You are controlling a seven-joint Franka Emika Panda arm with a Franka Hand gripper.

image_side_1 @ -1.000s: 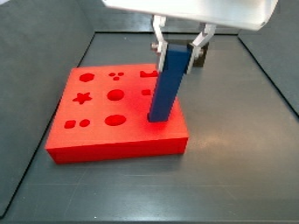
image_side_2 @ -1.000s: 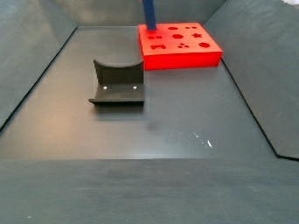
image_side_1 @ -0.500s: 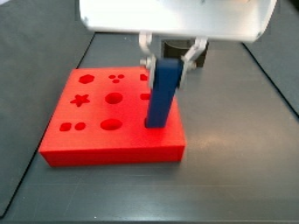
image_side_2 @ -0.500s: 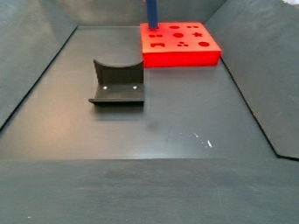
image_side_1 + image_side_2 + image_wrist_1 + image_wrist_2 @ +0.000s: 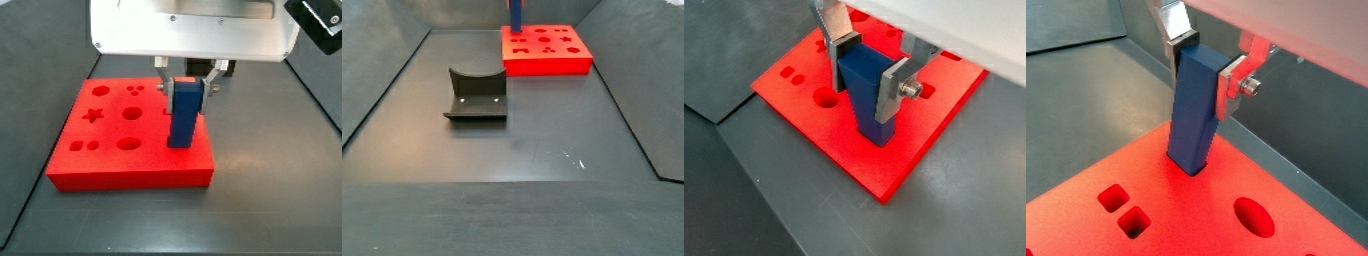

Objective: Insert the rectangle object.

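The rectangle object (image 5: 185,113), a slim blue bar, stands upright with its lower end on the red board (image 5: 94,150) near the board's edge. It shows in both wrist views (image 5: 866,95) (image 5: 1197,110) and as a thin blue strip in a side view (image 5: 513,13). My gripper (image 5: 869,68) is shut on the bar's upper part, silver fingers (image 5: 1232,78) pressed on two opposite faces. The bar's foot sits at a hole in the board (image 5: 1186,215); how deep it goes is hidden. The gripper also shows in a side view (image 5: 190,80).
The red board (image 5: 549,62) has several shaped holes: round, star, square. The dark fixture (image 5: 476,95) stands on the grey floor, close to the board's corner. Raised dark walls edge the floor (image 5: 629,110).
The gripper and blue bar have moved lower and more upright over the board. In a side view the bar's foot now stands at the board's near right part.
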